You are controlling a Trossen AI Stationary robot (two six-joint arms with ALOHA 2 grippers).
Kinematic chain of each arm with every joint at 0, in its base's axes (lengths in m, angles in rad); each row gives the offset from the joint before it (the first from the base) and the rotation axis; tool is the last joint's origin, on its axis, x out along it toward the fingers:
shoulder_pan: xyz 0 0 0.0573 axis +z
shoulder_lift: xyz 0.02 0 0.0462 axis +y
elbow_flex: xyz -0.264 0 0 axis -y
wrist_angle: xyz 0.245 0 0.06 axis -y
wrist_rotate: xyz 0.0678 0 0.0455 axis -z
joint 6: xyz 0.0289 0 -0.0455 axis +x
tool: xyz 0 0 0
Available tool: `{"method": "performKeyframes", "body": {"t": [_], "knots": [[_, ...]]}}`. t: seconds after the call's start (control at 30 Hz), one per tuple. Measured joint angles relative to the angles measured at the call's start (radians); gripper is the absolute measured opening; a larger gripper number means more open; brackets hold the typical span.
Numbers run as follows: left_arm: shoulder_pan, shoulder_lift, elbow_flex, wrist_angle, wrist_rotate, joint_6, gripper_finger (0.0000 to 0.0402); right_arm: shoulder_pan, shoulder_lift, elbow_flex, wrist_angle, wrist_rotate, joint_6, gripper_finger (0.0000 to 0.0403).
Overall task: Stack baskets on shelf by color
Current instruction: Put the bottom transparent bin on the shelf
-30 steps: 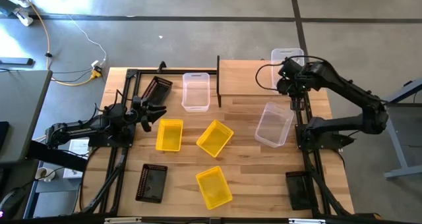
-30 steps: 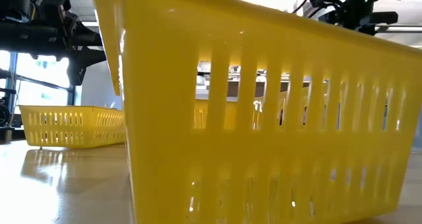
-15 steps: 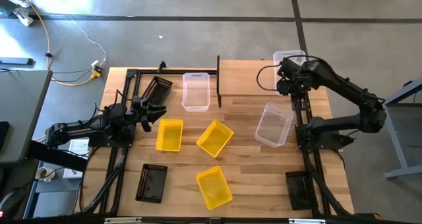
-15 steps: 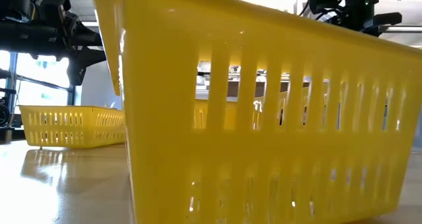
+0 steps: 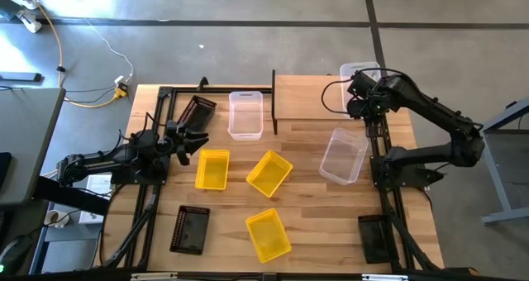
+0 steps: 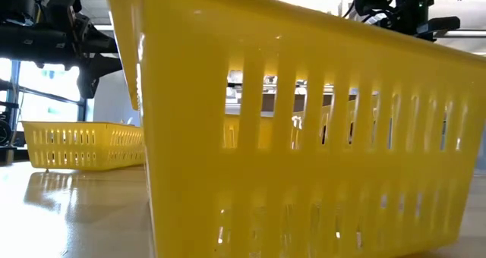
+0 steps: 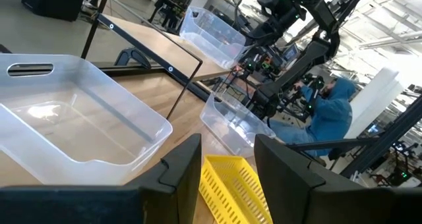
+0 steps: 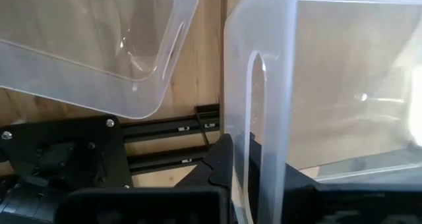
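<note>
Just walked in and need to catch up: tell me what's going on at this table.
The right gripper is pinching the wall of a clear basket at the right end of the shelf. The left gripper waits open at the table's left side, holding nothing. Two more clear baskets, three yellow ones and three black ones lie scattered on the tabletop, so nothing is stacked by color yet.

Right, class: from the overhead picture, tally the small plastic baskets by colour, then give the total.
Yellow slotted plastic baskets: 3
Black mesh-like plastic baskets: 3
Clear translucent plastic baskets: 3
Total: 9
</note>
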Motion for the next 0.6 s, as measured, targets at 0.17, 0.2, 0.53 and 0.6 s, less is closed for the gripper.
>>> {"method": "performKeyframes", "body": {"t": [0.17, 0.2, 0.53, 0.6], "knots": [[0.000, 0.000, 0.000, 0.000, 0.000, 0.000, 0.0131, 0.000, 0.000, 0.000, 0.000, 0.011, 0.000, 0.0042], [0.000, 0.000, 0.000, 0.000, 0.000, 0.000, 0.0131, 0.000, 0.000, 0.000, 0.000, 0.023, 0.001, 0.0047], [0.000, 0.000, 0.000, 0.000, 0.000, 0.000, 0.0131, 0.001, 0.000, 0.000, 0.000, 0.045, 0.056, 0.0057], [0.000, 0.000, 0.000, 0.000, 0.000, 0.000, 0.0131, 0.001, 0.000, 0.000, -0.005, 0.058, 0.068, 0.0057]]}}
